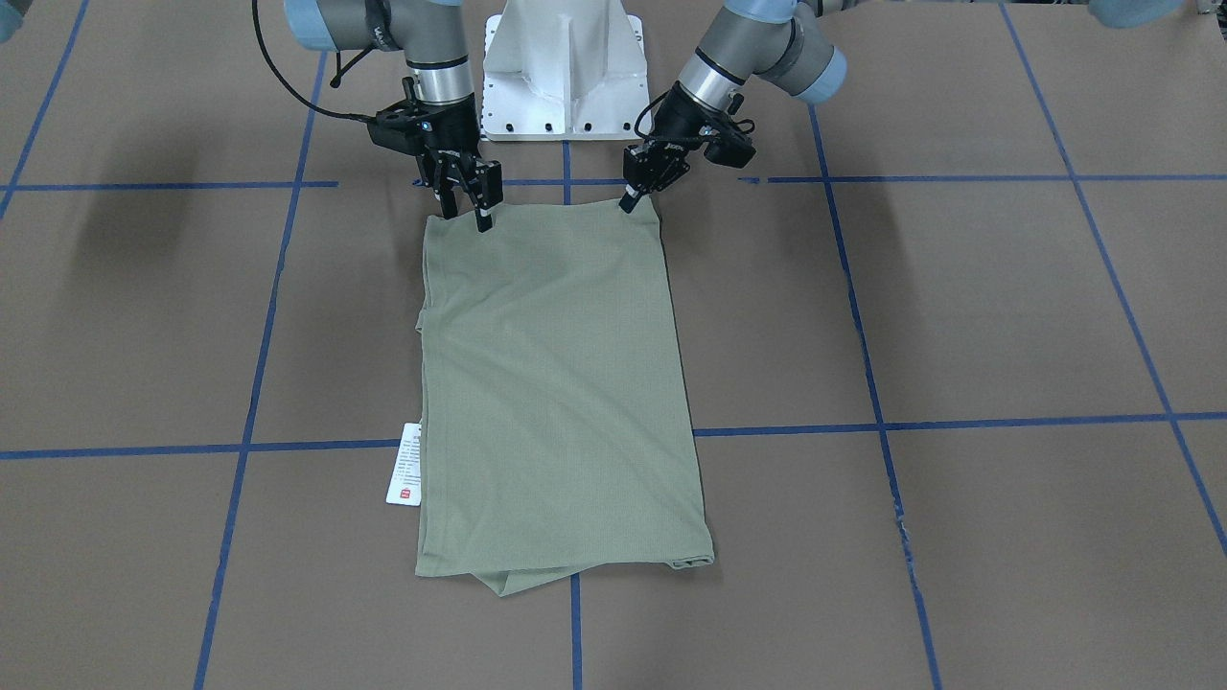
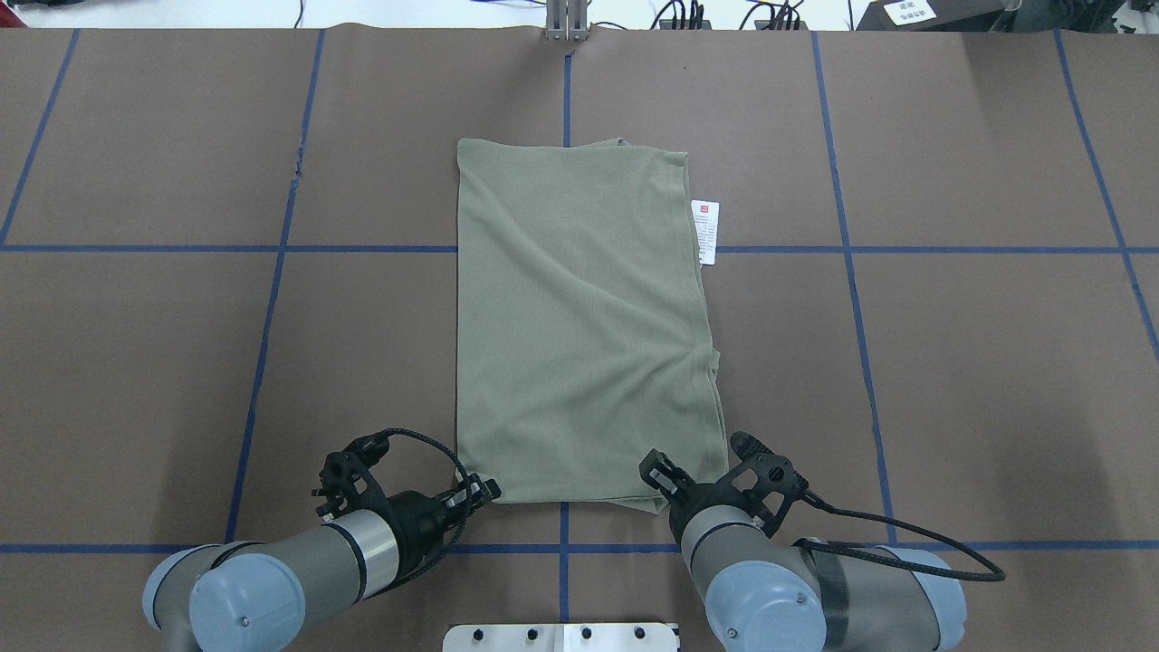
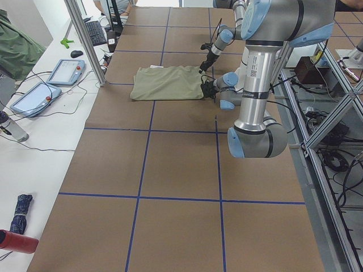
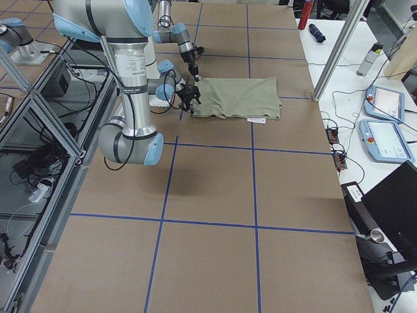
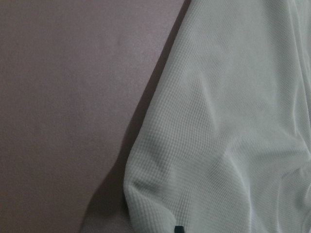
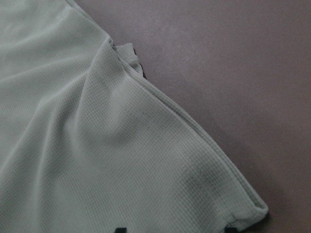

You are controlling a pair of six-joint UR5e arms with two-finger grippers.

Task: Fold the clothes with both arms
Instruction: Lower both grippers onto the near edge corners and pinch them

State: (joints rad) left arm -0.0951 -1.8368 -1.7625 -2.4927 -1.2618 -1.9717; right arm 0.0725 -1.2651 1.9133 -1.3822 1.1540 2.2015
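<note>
The sage-green shirt lies folded into a long rectangle on the brown table, and its white hang tag sticks out from one long side. Both grippers are at the two corners of the edge nearest the robot's base. My left gripper tapers to a point on its corner and looks shut on the shirt, whose hem shows slightly raised in the left wrist view. My right gripper stands open, with one finger on the cloth and the other just off the hem.
The white pedestal base stands just behind the grippers. Blue tape lines divide the brown table cover into squares. Tablets, cables and a bottle sit on the white side bench beyond the table's far edge.
</note>
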